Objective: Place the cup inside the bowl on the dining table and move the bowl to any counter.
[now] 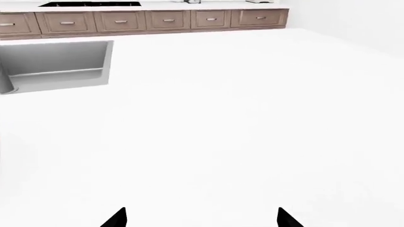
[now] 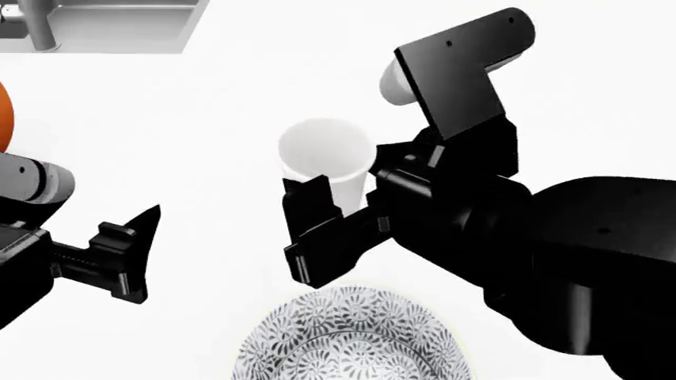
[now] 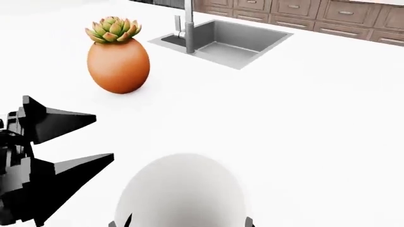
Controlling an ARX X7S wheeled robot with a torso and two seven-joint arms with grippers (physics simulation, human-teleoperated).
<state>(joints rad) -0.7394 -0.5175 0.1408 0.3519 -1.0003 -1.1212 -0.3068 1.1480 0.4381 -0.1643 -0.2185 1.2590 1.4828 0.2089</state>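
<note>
The white cup (image 2: 325, 157) stands upright on the bright white table top (image 2: 211, 119), just beyond the floral bowl (image 2: 349, 342) at the head view's near edge. My right gripper (image 2: 343, 194) has its jaws against both sides of the cup. In the right wrist view the cup (image 3: 180, 189) fills the gap of the right gripper (image 3: 185, 221). My left gripper (image 2: 132, 253) is open and empty, to the left of the cup and bowl. It also shows in the left wrist view (image 1: 202, 220) over bare top, and in the right wrist view (image 3: 101, 137).
A steel sink (image 2: 106, 28) with a faucet (image 3: 188, 26) is set into the top at the far left. An orange egg-shaped pot with a succulent (image 3: 118, 59) stands beside it. Brown drawers (image 1: 145, 21) line the far wall.
</note>
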